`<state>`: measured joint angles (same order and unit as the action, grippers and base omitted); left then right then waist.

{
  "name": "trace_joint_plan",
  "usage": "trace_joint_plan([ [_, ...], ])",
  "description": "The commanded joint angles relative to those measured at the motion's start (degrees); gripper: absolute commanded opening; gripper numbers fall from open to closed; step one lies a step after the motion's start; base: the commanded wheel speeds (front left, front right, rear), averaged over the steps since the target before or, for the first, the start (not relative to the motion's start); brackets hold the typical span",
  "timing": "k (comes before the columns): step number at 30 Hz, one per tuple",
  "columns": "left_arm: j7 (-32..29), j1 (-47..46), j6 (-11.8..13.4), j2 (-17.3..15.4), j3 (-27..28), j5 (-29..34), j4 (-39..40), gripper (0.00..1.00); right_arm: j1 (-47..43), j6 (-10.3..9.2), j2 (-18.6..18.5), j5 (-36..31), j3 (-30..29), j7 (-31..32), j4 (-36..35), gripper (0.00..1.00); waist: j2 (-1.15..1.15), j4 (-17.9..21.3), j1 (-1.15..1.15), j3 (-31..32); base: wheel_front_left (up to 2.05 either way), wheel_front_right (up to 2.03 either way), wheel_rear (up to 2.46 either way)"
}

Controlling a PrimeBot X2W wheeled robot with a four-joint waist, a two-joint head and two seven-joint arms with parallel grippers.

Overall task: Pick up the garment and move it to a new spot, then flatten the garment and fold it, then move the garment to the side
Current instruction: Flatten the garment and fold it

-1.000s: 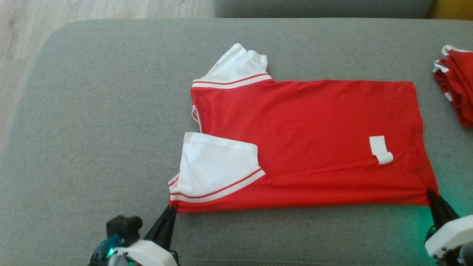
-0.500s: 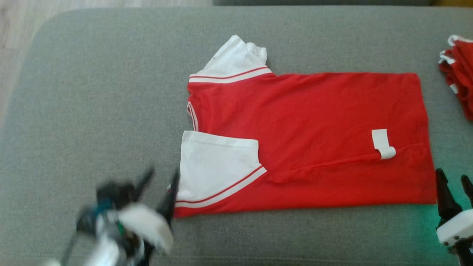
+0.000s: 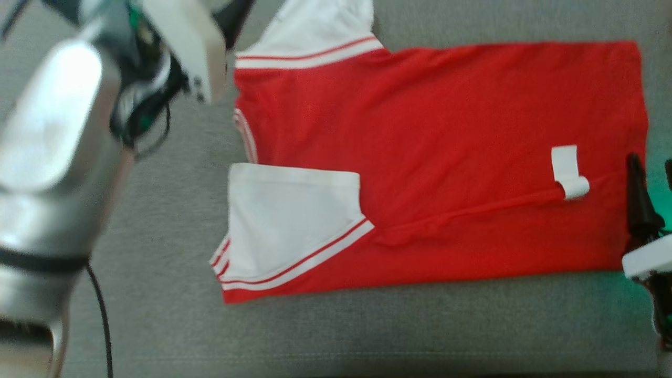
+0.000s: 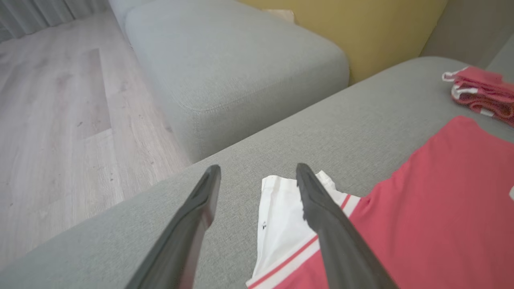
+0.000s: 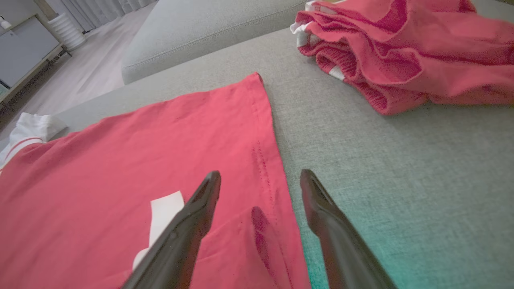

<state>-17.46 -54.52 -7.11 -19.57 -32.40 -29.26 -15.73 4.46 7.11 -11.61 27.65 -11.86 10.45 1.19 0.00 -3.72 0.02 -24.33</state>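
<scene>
The garment [image 3: 446, 131], a red shirt with white sleeves, lies flat on the grey sofa cushion [image 3: 367, 336], its near sleeve [image 3: 294, 231] folded onto the body. My left gripper [image 4: 257, 172] hovers open over the far white sleeve [image 4: 281, 224], one finger on each side of the sleeve's corner, holding nothing. My right gripper [image 5: 261, 174] is open above the hem [image 5: 267, 132] at the shirt's right edge, straddling it; in the head view this right gripper [image 3: 652, 163] sits beside the white label [image 3: 569, 170]. My left arm [image 3: 52, 157] covers the upper left of the head view.
A crumpled pile of red and white clothes [image 5: 401, 52] lies on the cushion beyond the hem, to the right. A second grey cushion [image 4: 241, 60] stands across a gap, with wood floor [image 4: 60, 120] to its left and a yellow panel [image 4: 381, 28] behind.
Both grippers opened and let go of the garment's near edge. My left arm swung up to the far sleeve; the right moved up along the hem. The camera shifted closer.
</scene>
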Motion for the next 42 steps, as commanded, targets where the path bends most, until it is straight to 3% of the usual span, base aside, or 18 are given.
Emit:
trace_joint_plan([
  [1,-1.0,-4.4,-0.3,-2.2,0.4,-0.5,-0.8,1.0,0.5,0.37,-0.9,0.1,0.8,-0.6,-2.1,1.0,0.0,2.7,-0.02,-4.4,0.0,0.0,0.0],
  [10,-2.0,-18.4,-0.4,-5.5,-13.4,-6.8,-15.6,1.0,5.1,0.37,0.3,0.9,3.3,-2.4,0.2,1.0,0.0,8.1,-0.02,-10.2,0.0,0.0,0.0],
  [24,1.1,-26.0,-0.4,-9.0,-27.3,-13.2,-23.4,0.98,7.3,0.37,0.7,2.2,5.3,-5.8,4.4,1.0,0.0,11.1,-0.02,-12.0,0.0,0.0,0.0],
  [25,1.1,-26.4,-0.4,-9.1,-28.0,-13.7,-23.6,0.55,7.3,0.37,0.6,2.3,5.4,-6.0,4.6,1.0,0.0,11.2,-0.02,-12.0,0.0,0.0,0.0],
  [28,1.1,-27.2,-0.4,-9.4,-29.9,-15.1,-24.2,0.28,7.3,0.37,0.5,2.3,5.5,-6.5,5.2,1.0,0.0,11.2,-0.02,-11.8,0.0,0.0,0.0],
  [29,1.2,-27.4,-0.4,-9.4,-30.4,-15.7,-24.2,0.08,7.3,0.37,0.4,2.3,5.4,-6.6,5.3,1.0,0.0,11.2,-0.02,-11.7,0.0,0.0,0.0],
  [30,1.1,-27.6,-0.4,-9.4,-31.0,-16.2,-24.2,0.0,7.4,0.37,0.3,2.3,5.3,-6.6,5.4,1.0,0.0,11.1,-0.02,-11.6,0.0,0.0,0.0],
  [38,2.4,-28.1,-0.4,-9.3,-34.7,-19.8,-23.1,0.0,9.5,0.37,-0.1,1.9,7.2,-5.4,2.7,1.0,0.0,9.5,-0.02,-8.8,0.0,0.0,0.0],
  [42,6.4,-27.9,-0.4,-9.3,-36.2,-21.5,-20.8,0.0,14.2,0.37,-0.6,-0.1,10.0,-1.8,2.5,1.0,0.0,8.4,-0.02,-6.3,0.0,0.0,0.0],
])
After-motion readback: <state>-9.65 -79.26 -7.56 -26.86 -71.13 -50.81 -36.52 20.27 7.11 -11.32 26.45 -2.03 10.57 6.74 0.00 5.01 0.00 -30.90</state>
